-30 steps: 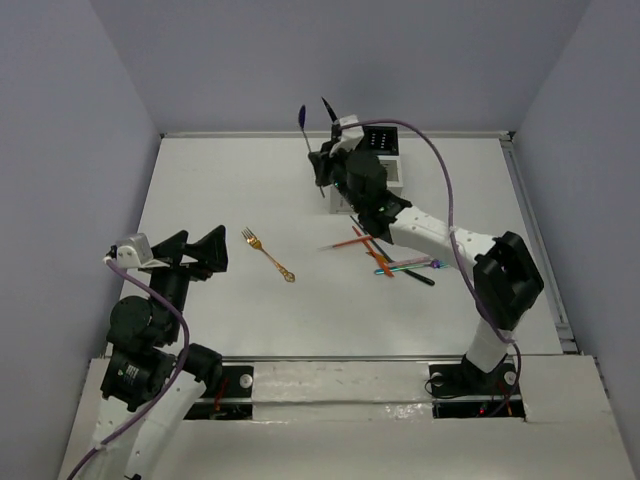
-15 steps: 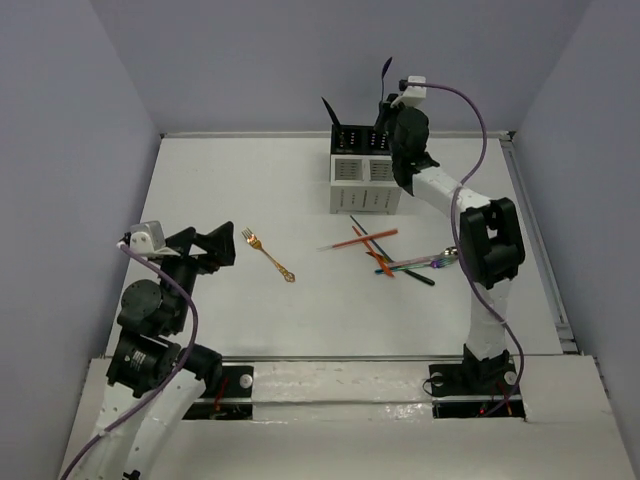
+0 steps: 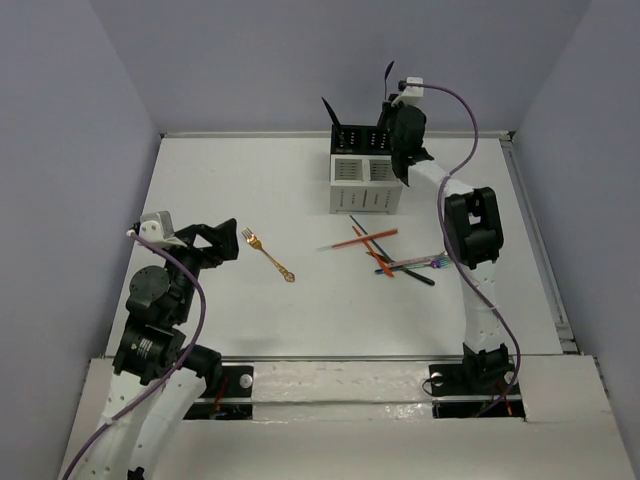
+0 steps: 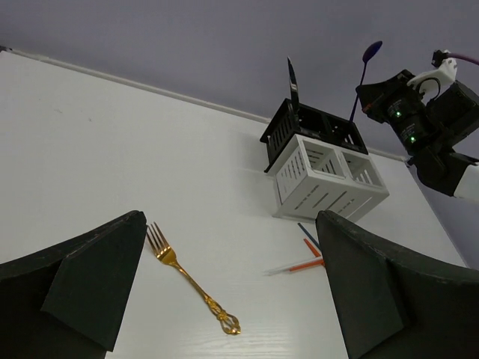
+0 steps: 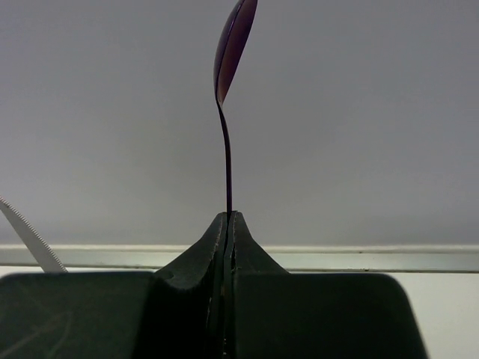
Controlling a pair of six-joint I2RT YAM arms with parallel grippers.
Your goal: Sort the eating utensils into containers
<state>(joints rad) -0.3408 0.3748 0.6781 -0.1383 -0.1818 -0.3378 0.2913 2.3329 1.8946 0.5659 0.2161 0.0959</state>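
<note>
Top external — 4 bins (image 3: 365, 196), 1 fork (image 3: 268, 257)

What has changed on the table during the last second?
The right gripper, still shut on the spoon, swung from the left of the containers to their back right. The left gripper edged slightly toward the gold fork, still open. The fork and the pile stayed put.

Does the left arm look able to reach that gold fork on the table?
Probably yes: the gold fork lies alone on bare table just ahead of the open left gripper, with nothing between them.
</note>
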